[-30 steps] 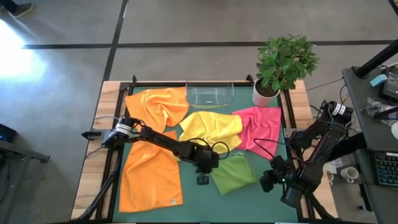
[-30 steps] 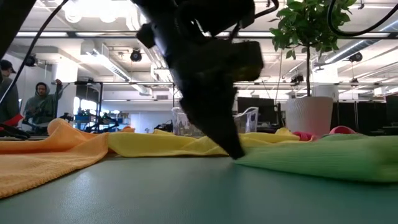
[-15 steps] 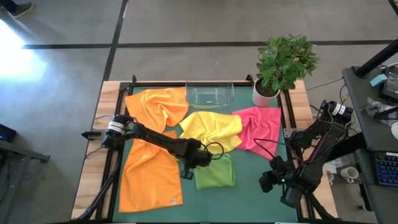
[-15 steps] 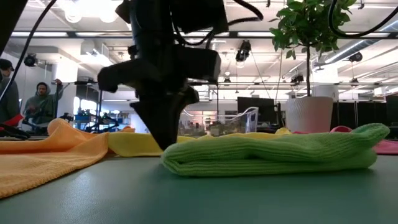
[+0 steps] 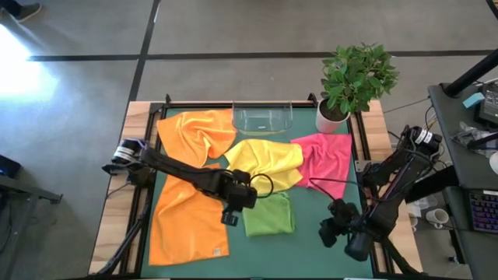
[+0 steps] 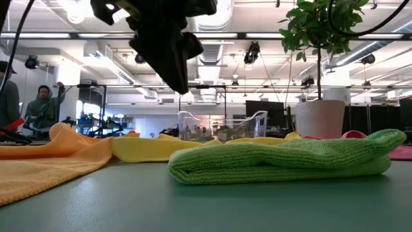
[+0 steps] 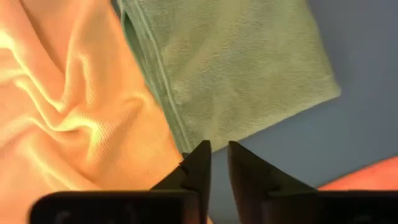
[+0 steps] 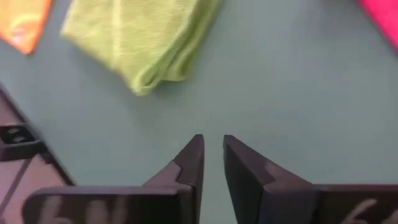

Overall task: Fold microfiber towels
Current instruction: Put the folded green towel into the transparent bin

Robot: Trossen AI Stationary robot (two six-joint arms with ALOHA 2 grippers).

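The green towel (image 5: 269, 215) lies folded; my left hand (image 5: 229, 218) hangs empty, fingers slightly apart. Two orange, yellow and pink remain unfolded.

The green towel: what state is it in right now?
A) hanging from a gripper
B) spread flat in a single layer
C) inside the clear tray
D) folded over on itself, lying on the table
D: the green towel lies on the table doubled into thick layers, with no gripper touching it.
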